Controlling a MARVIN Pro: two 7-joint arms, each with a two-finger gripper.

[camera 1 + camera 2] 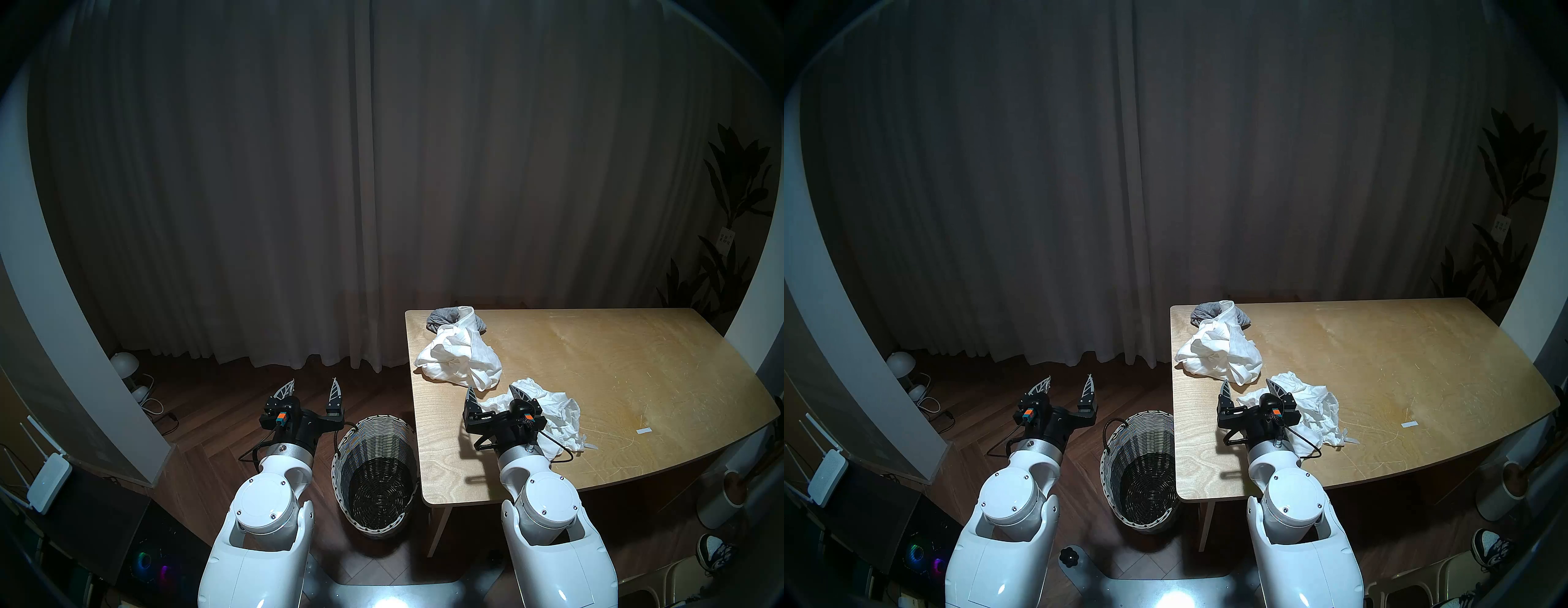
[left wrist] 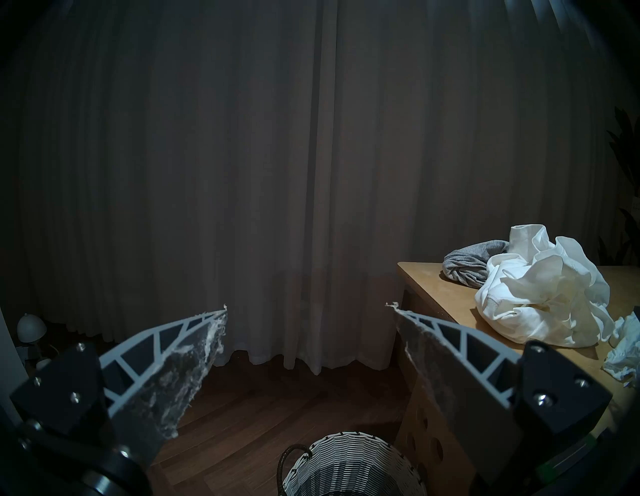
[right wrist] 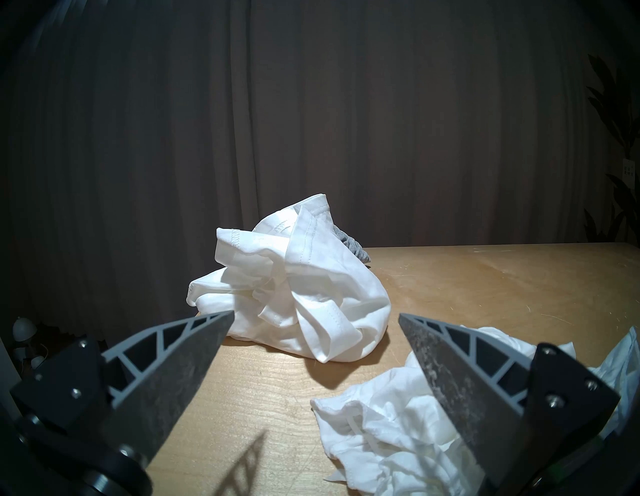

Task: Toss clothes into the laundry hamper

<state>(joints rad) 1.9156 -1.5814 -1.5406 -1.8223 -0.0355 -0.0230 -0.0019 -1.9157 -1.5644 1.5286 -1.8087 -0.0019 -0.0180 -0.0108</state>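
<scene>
Laundry hamper (image 1: 375,475): stands upright on the wooden floor (image 1: 237,407) between the two arms, its right side just beside the near left corner of the surface (image 1: 615,382). The dark woven interior holds no garment; a small dark loop handle sits at its left rim.

Left gripper (image 1: 312,387): held level above the floor, left of the hamper. Its fingers (image 2: 180,367) are spread wide with nothing between them.

Right gripper (image 1: 494,392): held level above the near left part of the surface. Its fingers (image 3: 187,367) are likewise spread wide and empty, apart from the cloth below.

Nearer white garment (image 1: 555,414): crumpled on the surface, just beside and partly under the right gripper, toward its right finger.

Larger white garment (image 1: 460,356): bunched in a heap farther back, near the surface's left edge, separate from the nearer one.

Grey garment (image 1: 441,318): lies at the far left corner of the surface, touching and partly covered by the larger white heap.

A closed curtain (image 1: 382,170) hangs behind everything.
</scene>
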